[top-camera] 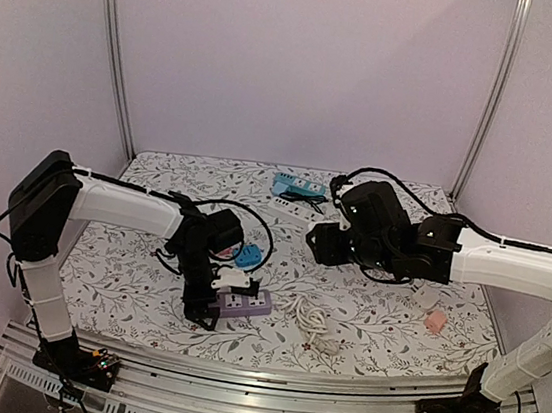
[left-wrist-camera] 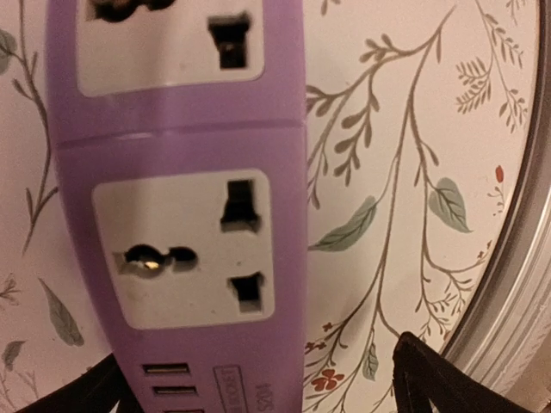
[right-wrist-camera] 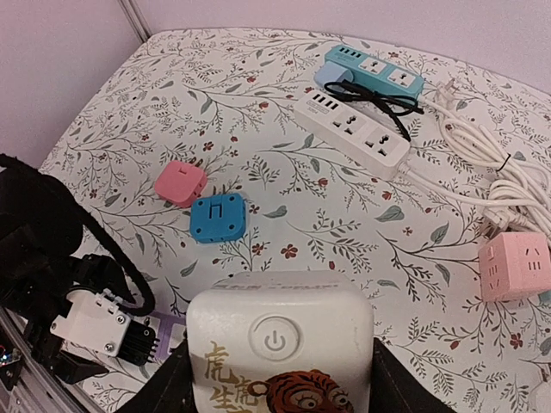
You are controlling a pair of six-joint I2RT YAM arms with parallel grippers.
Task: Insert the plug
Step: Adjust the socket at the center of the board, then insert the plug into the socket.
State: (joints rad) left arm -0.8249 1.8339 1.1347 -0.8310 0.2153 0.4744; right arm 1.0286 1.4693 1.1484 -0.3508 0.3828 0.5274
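Observation:
A white cube plug (right-wrist-camera: 280,344) with a power button and a tiger print fills the bottom of the right wrist view. My right gripper (right-wrist-camera: 282,391) is shut on it, a black finger pressed on each side, and holds it above the table. A purple power strip (left-wrist-camera: 181,172) with white sockets and USB ports lies under my left gripper (left-wrist-camera: 258,391). That gripper is open and straddles the strip's end. Its right finger (left-wrist-camera: 430,379) stands well apart from the strip's side. In the top view the strip (top-camera: 246,304) lies near the front, with the right gripper (top-camera: 319,244) farther back.
A blue cube (right-wrist-camera: 218,216) and a pink cube (right-wrist-camera: 181,182) lie near the left arm (right-wrist-camera: 39,249). At the back are a white strip (right-wrist-camera: 353,132) and a teal strip (right-wrist-camera: 372,71). White cables (right-wrist-camera: 482,163) and another pink cube (right-wrist-camera: 514,265) are on the right.

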